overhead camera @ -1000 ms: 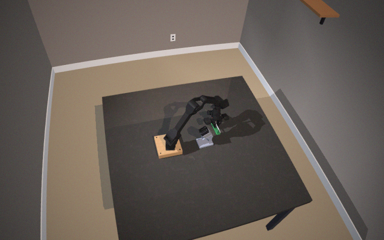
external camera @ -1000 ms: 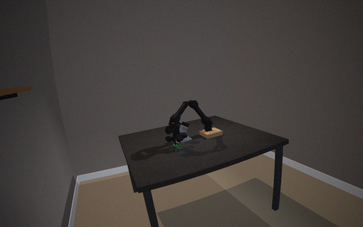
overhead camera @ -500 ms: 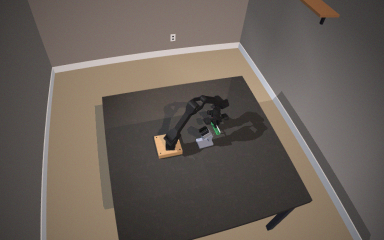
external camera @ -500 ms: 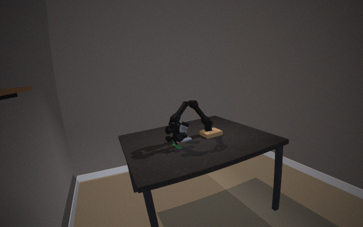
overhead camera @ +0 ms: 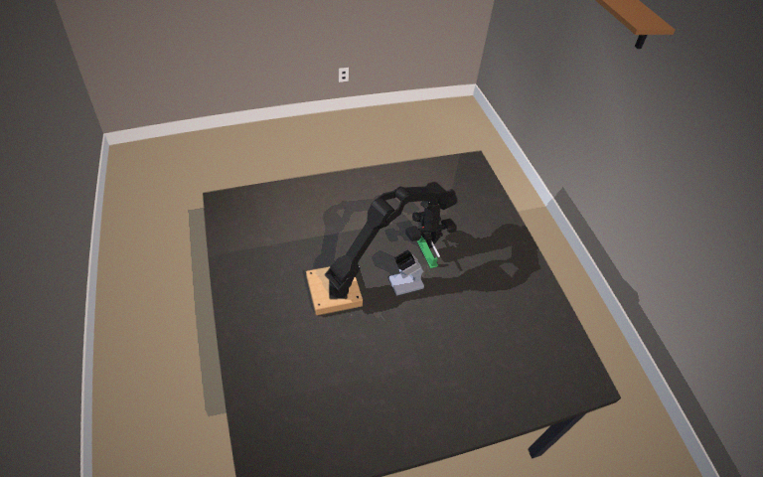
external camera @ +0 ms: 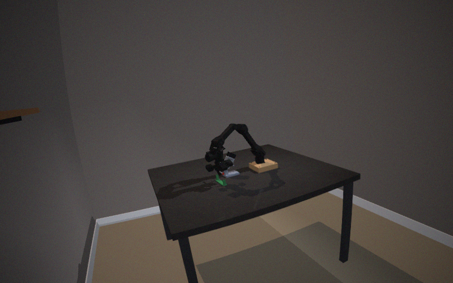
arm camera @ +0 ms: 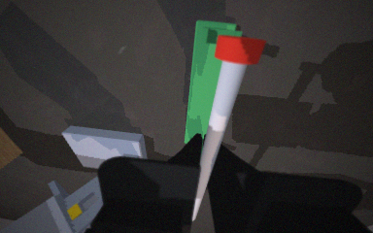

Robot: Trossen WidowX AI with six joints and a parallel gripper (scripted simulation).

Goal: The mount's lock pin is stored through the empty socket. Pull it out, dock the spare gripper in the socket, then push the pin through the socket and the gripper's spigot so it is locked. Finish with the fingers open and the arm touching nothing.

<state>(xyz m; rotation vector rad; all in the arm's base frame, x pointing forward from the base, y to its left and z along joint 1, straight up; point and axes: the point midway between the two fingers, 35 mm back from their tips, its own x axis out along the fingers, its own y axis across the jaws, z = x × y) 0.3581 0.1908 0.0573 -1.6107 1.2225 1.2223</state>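
My gripper (overhead camera: 431, 243) (arm camera: 201, 139) is shut on the lock pin, a white rod (overhead camera: 435, 248) (arm camera: 228, 92) with a red head (arm camera: 240, 49). The pin is held slanted above the green holder (overhead camera: 426, 253) (external camera: 220, 182) (arm camera: 201, 97), its head toward the wrist camera. The pale blue-grey mount (overhead camera: 409, 286) (external camera: 232, 173) (arm camera: 104, 146) stands beside the holder, on the arm-base side. A black spare gripper (overhead camera: 404, 260) (external camera: 230, 155) sits at the mount's tilted upper part. How deep its spigot sits is hidden. A small yellow patch (arm camera: 74, 212) shows on a grey part at the wrist view's lower left.
The arm's wooden base (overhead camera: 337, 307) (external camera: 263, 167) stands beyond the mount on the dark table (overhead camera: 393, 382) (external camera: 300, 180). The mount's raised part is close beside my gripper. A wooden shelf (overhead camera: 641, 19) (external camera: 19, 112) is on the wall, far from the arm.
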